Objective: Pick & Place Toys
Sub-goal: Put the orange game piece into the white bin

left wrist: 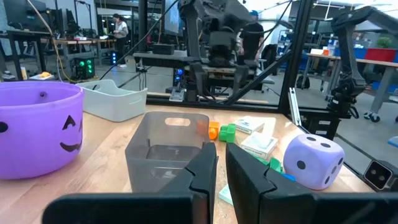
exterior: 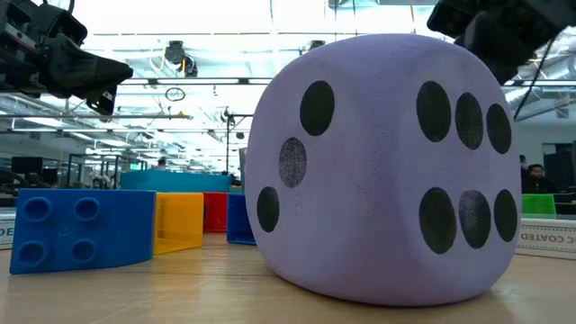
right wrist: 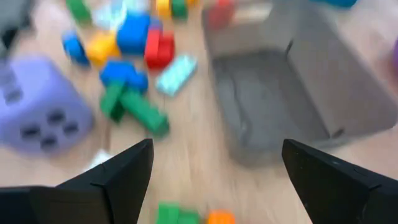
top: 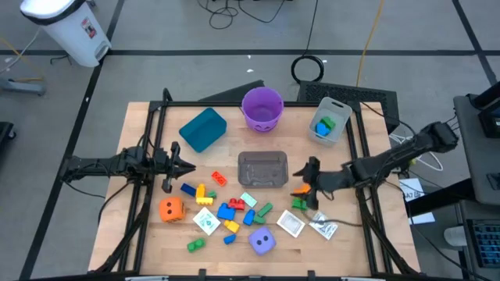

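Toys lie scattered on the near half of the wooden table (top: 141, 234): an orange die (top: 171, 209), a purple die (top: 262, 242) (exterior: 387, 171), coloured blocks (top: 230, 211) and white cards (top: 291, 225). My right gripper (top: 306, 181) (right wrist: 214, 180) hovers open over the table just right of the grey clear tub (top: 263, 169) (right wrist: 273, 99), above an orange block (right wrist: 219, 217) and a green one (right wrist: 174, 213), with nothing between its fingers. My left gripper (top: 186, 165) (left wrist: 221, 168) stays shut and level at the left, touching nothing.
A teal bin (top: 203, 129), a purple bucket (top: 262, 108) and a clear tub (top: 328, 121) holding blocks stand along the far side. A black frame (top: 160, 117) runs round the table. People show in the room beyond.
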Robot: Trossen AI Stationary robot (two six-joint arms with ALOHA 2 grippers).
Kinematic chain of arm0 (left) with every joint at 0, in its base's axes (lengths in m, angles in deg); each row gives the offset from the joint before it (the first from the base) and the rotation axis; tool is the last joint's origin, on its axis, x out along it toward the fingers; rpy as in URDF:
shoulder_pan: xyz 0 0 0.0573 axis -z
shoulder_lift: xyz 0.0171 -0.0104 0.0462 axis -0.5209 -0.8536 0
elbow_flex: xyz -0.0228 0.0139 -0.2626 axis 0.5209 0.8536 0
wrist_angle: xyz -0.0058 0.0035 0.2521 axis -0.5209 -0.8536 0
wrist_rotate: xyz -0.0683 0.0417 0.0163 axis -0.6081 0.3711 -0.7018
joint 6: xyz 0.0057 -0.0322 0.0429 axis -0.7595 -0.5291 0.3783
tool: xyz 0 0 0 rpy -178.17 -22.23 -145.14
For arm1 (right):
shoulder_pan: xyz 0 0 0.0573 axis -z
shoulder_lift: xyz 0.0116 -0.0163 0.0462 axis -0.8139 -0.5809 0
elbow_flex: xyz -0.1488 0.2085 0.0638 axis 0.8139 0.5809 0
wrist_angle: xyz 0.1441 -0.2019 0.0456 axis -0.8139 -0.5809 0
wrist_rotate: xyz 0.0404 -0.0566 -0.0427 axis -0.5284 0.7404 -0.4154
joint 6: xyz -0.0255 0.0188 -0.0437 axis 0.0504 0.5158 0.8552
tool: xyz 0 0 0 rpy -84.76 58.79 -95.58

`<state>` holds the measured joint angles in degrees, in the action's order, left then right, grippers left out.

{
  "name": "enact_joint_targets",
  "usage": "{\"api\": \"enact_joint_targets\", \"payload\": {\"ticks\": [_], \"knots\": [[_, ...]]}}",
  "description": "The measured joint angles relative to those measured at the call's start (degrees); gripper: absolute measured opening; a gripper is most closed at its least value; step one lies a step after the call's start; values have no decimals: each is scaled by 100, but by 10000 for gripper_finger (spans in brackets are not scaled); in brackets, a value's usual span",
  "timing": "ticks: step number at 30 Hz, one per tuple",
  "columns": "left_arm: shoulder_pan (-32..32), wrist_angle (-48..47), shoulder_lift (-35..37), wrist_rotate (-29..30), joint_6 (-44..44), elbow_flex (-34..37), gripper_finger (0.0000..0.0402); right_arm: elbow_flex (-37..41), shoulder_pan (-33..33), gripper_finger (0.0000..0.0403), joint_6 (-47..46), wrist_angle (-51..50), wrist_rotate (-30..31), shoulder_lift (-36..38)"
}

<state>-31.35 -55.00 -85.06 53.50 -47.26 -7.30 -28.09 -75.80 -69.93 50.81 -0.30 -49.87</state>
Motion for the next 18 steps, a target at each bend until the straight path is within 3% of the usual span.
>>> {"api": "enact_joint_targets", "payload": {"ticks": [10, 18], "knots": [[-1, 0, 2, 0, 0, 0, 42, -290, -131, 313, 329, -2252, -26, -841], [-1, -2, 2, 0, 0, 0, 42, -290, -136, 294, 791, -2377, -635, -1090]]}}
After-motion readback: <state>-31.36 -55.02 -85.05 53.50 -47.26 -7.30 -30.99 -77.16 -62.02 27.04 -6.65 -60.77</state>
